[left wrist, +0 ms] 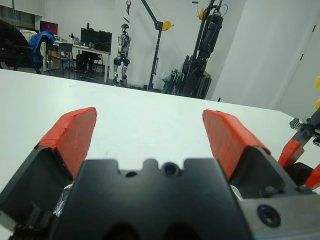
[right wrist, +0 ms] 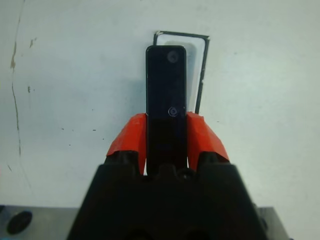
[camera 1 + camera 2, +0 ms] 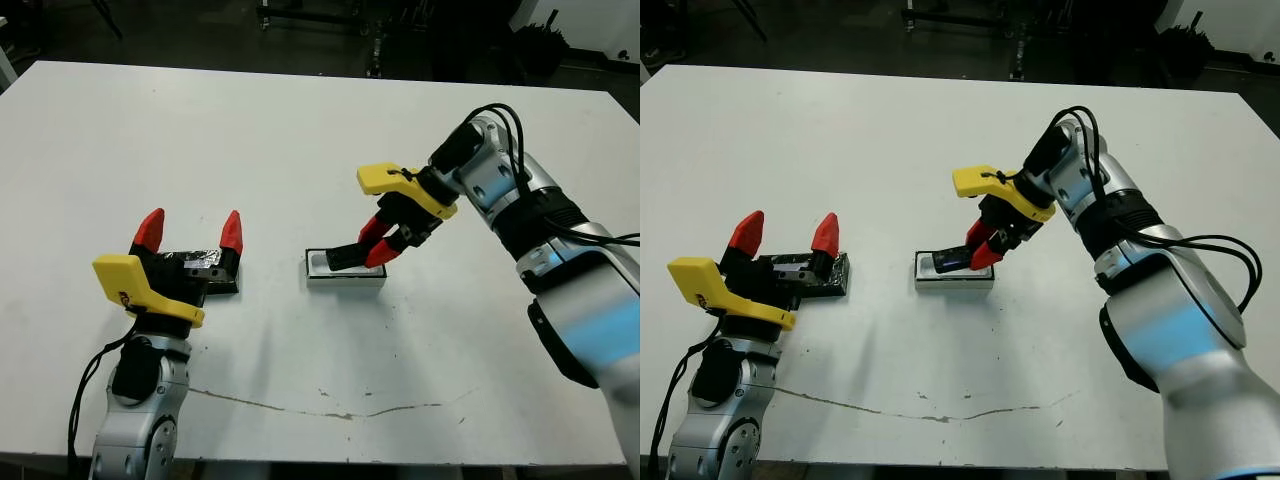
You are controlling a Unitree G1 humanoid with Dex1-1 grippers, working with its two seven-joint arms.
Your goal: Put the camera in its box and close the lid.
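Observation:
My right gripper [image 3: 385, 240] is shut on the camera [image 3: 345, 257], a slim black bar held just above the box [image 3: 345, 272], a shallow white-lined tray near the table's middle. In the right wrist view the camera [image 2: 166, 100] sticks out between the red fingers [image 2: 127, 142] over the box [image 2: 197, 70]. My left gripper [image 3: 190, 232] stands open at the left, its red fingertips [image 3: 149, 229] raised over the lid [image 3: 205, 268], a black cover with a crinkled silvery top. In the left wrist view nothing lies between the fingers [image 1: 227, 135].
A thin dark crack line [image 3: 330, 410] runs across the white table [image 3: 300, 130] near its front edge. Dark equipment stands beyond the table's far edge.

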